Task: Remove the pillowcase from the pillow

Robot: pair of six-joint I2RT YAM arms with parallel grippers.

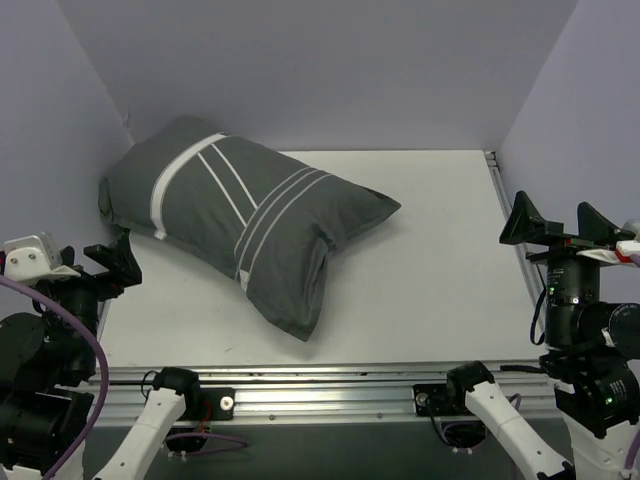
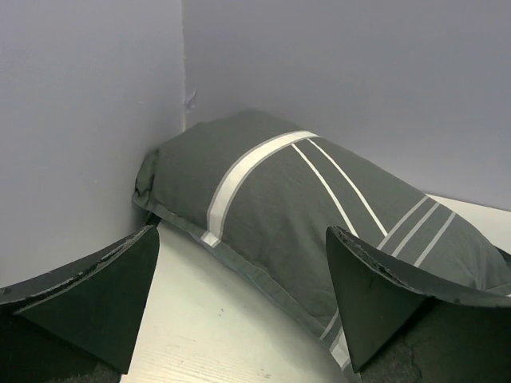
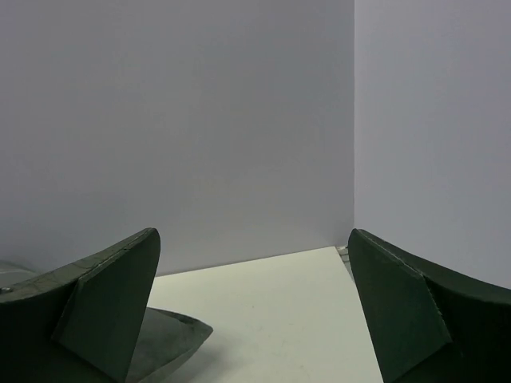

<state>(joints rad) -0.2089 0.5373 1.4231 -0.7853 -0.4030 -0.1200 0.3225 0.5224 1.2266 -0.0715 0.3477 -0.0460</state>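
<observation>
The pillowcase [image 1: 240, 215] is laid on the far left part of the table [image 1: 450, 270], with the striped dark grey face turned up. It is filled out and plump, so it is judged that the pillow is still wholly inside; no white fabric of it is seen in any view. The long axis is set on a diagonal. One end is pushed into the corner where the left wall and the back wall meet, and from there the body runs toward the middle of the table and toward the arms. At the nearer end the cloth is spread in two points, one to the right and one, flatter and slack, toward the near edge. Which end is the open one cannot be told.

The left gripper [image 1: 118, 262] is held high above the table, short of the near left side of the pillowcase, apart from it, with its jaws spread wide and nothing between them. In the left wrist view the cloth [image 2: 271, 199] is seen straight ahead of this gripper [image 2: 241, 233].

The right gripper [image 1: 553, 212] is held well apart, at the right edge of the table, also wide open and empty. In its own view [image 3: 253, 235] only one corner of the cloth [image 3: 172, 339] is shown, low on the left.

The left arm is therefore judged the nearer one; the pillowcase lies to the left of the right arm.
</observation>
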